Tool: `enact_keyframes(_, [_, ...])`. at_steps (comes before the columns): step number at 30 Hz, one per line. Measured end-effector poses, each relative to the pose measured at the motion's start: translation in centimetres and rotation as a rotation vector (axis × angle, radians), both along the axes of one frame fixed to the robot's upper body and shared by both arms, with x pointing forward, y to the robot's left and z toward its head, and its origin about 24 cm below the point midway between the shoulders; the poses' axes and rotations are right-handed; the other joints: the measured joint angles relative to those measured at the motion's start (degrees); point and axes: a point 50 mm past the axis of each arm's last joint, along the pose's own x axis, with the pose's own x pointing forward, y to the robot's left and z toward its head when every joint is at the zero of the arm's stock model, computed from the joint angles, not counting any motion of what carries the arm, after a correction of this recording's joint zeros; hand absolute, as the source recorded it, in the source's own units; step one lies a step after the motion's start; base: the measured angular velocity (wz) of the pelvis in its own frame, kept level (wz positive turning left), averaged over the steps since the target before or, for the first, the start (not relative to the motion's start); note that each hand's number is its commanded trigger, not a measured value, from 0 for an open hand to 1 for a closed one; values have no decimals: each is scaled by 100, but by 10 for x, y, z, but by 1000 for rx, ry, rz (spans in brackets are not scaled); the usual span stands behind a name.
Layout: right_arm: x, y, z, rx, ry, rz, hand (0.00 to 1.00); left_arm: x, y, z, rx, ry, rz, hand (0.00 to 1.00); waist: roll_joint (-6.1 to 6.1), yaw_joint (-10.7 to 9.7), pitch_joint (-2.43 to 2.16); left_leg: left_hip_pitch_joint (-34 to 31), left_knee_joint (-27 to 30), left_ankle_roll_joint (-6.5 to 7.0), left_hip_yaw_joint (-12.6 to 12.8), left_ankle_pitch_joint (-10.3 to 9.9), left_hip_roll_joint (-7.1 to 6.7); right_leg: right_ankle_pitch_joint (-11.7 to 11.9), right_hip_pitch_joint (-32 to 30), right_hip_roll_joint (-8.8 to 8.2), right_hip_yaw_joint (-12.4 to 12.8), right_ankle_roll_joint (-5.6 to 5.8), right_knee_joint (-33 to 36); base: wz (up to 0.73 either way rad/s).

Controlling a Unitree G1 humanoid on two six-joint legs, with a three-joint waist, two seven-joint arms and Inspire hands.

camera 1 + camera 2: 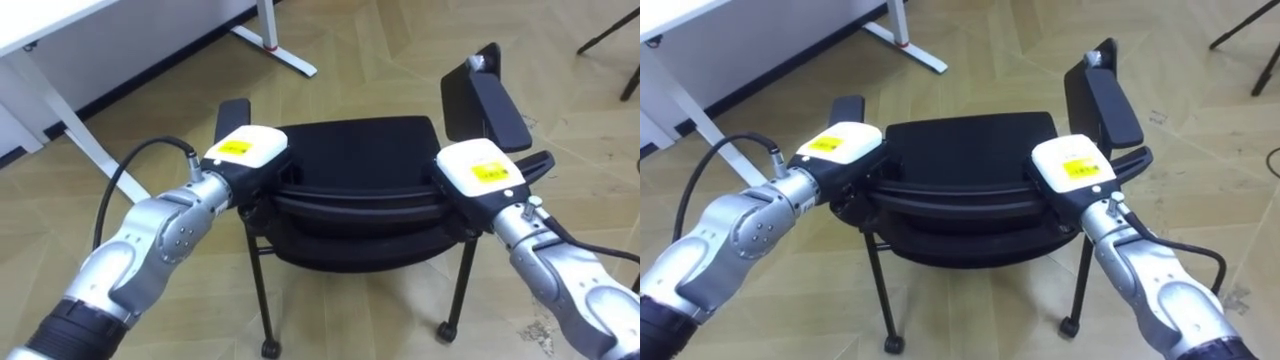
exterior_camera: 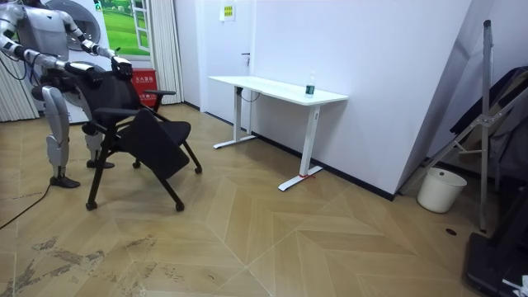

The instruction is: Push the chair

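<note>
Open wooden floor [image 2: 289, 239] lies ahead of the black chair [image 1: 350, 150]; a white tabletop [image 2: 276, 89] stands well apart by the wall. Left hand [image 1: 245, 150] and right hand [image 1: 480, 168] sit on the backrest's top corners, fingers hidden, so I cannot tell their grip.

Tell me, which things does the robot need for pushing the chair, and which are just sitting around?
For the job:
- black chair
- left hand, at the top of the chair's back
- right hand, at the top of the chair's back

Just sitting around:
- white desk by the wall
- white bucket on the floor
</note>
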Motion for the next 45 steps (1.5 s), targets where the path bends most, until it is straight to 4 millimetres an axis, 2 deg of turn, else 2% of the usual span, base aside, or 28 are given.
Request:
enact_keyframes(4, [-1,0,-3,6,-15,3,100,0,0,-1,1,-3,0,100,-1,-5,0,-24,58,-9,-25,-5,15,0,7,0,-77,0,10,3])
enact_keyframes(10, [-3,-1,-9,19,-11,5,100,-1,0,-4,5,-1,3,100,-25,-38,12,-47,218,-58,-137,-38,83,-24,79,24,-391,-37,89,10])
enact_keyframes(13, [-3,0,-12,27,5,6,100,-1,0,-6,7,6,8,100,-43,-37,23,-128,523,-81,-156,-190,161,-165,57,55,-481,-100,336,6])
enact_keyframes(15, [-3,2,-14,33,12,-2,100,0,1,-9,0,4,19,100,-67,-2,33,-235,837,-108,-202,-329,199,-378,-37,57,-507,-128,710,9])
enact_keyframes(19, [-2,3,-15,40,16,-7,100,0,2,-10,-7,-8,33,100,-93,-27,35,-451,1242,-155,-309,-475,251,-659,-193,52,-648,-195,1140,19])
enact_keyframes(25, [-3,4,-16,33,30,11,100,0,3,-18,-22,-4,54,100,-128,-35,36,-444,1285,-205,-317,-437,209,-880,-214,-36,-782,-246,1485,16])
enact_keyframes(29, [-4,3,-14,33,15,24,100,1,5,-17,-52,-26,60,100,-141,-110,21,-581,1291,-204,-308,-347,202,-895,-266,-104,-977,-272,1510,19])
enact_keyframes(35, [-4,2,-15,41,0,25,100,2,7,-16,-56,-39,53,100,-181,-94,8,-647,1292,-201,-304,-345,179,-892,-301,-120,-988,-269,1486,1])
enact_keyframes(38, [-4,4,-17,57,-15,19,100,2,7,-14,-56,-47,48,100,-230,-21,-10,-684,1294,-195,-272,-346,157,-900,-346,-211,-968,-266,1500,-4])
enact_keyframes(40, [-5,3,-17,61,-26,14,100,3,6,-13,-55,-54,46,100,-281,43,-20,-701,1292,-157,-67,-342,145,-936,-416,-299,-927,-232,1582,-6])
enact_keyframes(41, [-4,2,-16,63,-33,12,100,4,5,-12,-60,-61,44,100,-296,81,-19,-705,1307,-88,90,-374,137,-975,-462,-360,-884,-199,1673,-6])
enact_keyframes(44, [1,2,-14,58,-42,12,100,6,4,-12,-71,-54,53,100,-316,86,-19,-610,1316,72,259,-479,-23,-1052,-544,-611,-878,-75,2049,-9])
enact_keyframes(45, [6,4,-12,52,-49,19,100,9,6,-10,-71,-57,61,100,-309,103,-15,-627,1349,126,323,-532,-34,-1046,-677,-683,-906,-48,2281,-21])
